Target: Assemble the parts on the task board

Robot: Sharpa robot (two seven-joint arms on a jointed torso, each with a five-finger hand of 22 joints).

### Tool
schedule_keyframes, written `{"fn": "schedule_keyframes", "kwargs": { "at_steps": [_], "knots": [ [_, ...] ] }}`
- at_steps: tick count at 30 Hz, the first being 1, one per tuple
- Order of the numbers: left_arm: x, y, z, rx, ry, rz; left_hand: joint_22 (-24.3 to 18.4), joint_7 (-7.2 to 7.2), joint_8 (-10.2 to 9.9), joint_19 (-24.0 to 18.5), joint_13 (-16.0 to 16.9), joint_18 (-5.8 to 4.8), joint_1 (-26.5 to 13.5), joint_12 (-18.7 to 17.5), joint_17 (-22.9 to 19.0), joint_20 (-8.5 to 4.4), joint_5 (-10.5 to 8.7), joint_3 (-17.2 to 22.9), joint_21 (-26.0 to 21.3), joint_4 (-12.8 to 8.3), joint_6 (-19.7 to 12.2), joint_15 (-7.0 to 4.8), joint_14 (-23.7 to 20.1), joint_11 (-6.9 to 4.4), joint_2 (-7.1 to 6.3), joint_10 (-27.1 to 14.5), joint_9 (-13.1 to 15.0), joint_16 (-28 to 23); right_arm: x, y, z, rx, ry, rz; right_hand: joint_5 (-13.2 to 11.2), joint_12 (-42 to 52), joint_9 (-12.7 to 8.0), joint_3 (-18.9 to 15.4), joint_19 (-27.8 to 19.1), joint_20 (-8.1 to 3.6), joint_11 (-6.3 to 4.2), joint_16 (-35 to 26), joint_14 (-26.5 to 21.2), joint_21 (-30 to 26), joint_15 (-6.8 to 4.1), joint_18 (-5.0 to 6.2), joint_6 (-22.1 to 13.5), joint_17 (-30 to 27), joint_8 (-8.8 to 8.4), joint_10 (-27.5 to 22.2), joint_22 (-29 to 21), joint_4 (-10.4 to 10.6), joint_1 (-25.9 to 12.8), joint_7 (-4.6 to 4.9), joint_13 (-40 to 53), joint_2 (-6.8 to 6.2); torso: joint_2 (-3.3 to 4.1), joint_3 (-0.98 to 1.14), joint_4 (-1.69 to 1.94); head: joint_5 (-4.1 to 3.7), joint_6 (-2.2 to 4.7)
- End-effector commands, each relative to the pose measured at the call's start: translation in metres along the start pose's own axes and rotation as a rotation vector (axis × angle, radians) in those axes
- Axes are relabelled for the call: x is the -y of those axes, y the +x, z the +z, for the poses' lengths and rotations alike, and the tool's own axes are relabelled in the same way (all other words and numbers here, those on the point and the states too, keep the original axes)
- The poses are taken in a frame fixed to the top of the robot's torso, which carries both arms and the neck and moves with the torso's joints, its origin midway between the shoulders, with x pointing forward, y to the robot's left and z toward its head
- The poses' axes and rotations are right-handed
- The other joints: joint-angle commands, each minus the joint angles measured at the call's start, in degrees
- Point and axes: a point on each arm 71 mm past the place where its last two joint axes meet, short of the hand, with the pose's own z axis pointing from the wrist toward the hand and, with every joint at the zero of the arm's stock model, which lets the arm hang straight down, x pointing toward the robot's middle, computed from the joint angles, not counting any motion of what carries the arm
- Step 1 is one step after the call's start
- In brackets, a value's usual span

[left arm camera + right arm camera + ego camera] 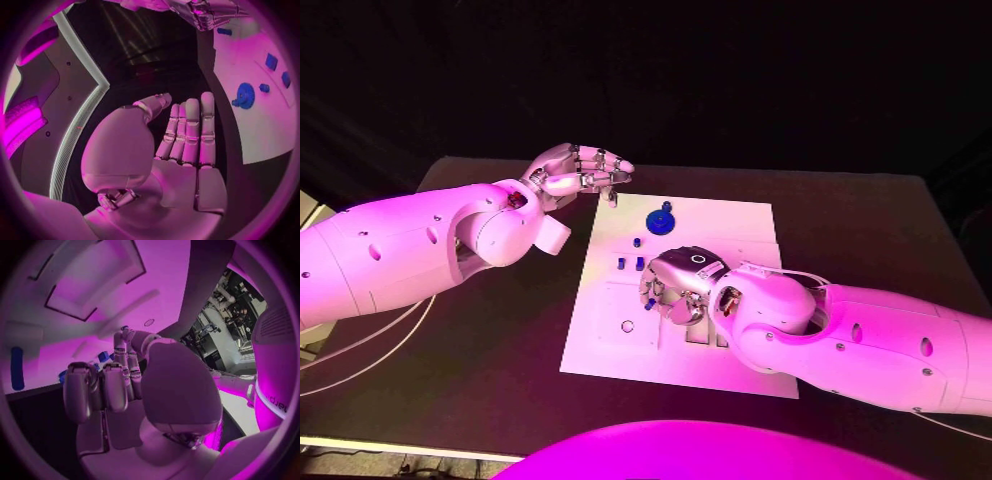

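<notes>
The white task board [733, 222] lies in the middle of the black table. A round blue part [661, 218] lies near its far edge, and small blue parts [630, 263] stand further in. My right hand [678, 287] hovers low over the board's middle with its fingers curled down beside those small parts. In the right wrist view a small blue part [103, 356] sits right at its fingertips [120, 342]; a grip on it is not visible. My left hand [581, 171] hangs over the table by the board's far left corner, its fingers [190, 130] stretched out and holding nothing.
The left wrist view shows the round blue part [244, 95] and small blue parts [270, 61] on the board [262, 130]. The board has rectangular recesses [81, 302] and a small round hole [627, 325]. Black table [502, 330] surrounds the board.
</notes>
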Motion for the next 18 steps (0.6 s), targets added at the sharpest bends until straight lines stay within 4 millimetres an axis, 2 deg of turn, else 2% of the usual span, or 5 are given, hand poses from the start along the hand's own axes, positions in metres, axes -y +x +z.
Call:
{"fn": "schedule_keyframes", "kwargs": {
  "at_steps": [1, 18],
  "knots": [
    [0.0010, 0.0022, 0.0006, -0.017, 0.004, -0.005, 0.07, 0.04, 0.30, -0.04, -0.05, 0.77, 0.40, -0.26, -0.07, 0.26, 0.24, -0.03, -0.20, -0.36, -0.40, -0.10, -0.48, -0.03, 0.07, -0.28, 0.05, 0.21, -0.0010, 0.0023, -0.0001, -0.003, -0.003, -0.017, 0.33, -0.24, 0.06, -0.05, 3.32, -0.34, -1.27, -0.30, 2.85, 0.05, -0.38, -1.08, -0.02, -0.04, 0.33, 0.95, 13.03, -0.32, -0.13, 0.37, 0.10, 0.52, 0.00, -0.04, 0.00, 0.03, -0.04],
    [0.0008, 0.0023, 0.0003, -0.021, 0.000, -0.006, 0.09, 0.05, 0.32, -0.05, -0.08, 0.76, 0.38, -0.28, -0.08, 0.28, 0.24, -0.04, -0.19, -0.35, -0.41, -0.08, -0.50, -0.02, 0.08, -0.32, 0.07, 0.22, -0.0009, 0.0073, 0.0031, -0.027, 0.007, -0.055, 0.52, -0.33, 0.10, -0.03, 3.27, -0.32, -1.22, -0.35, 2.83, -0.11, -0.36, -1.05, -0.09, -0.13, 0.31, 0.92, 12.99, -0.50, -0.23, 0.42, 0.11, 0.46, 0.01, -0.02, -0.01, 0.05, -0.15]
  ]
}}
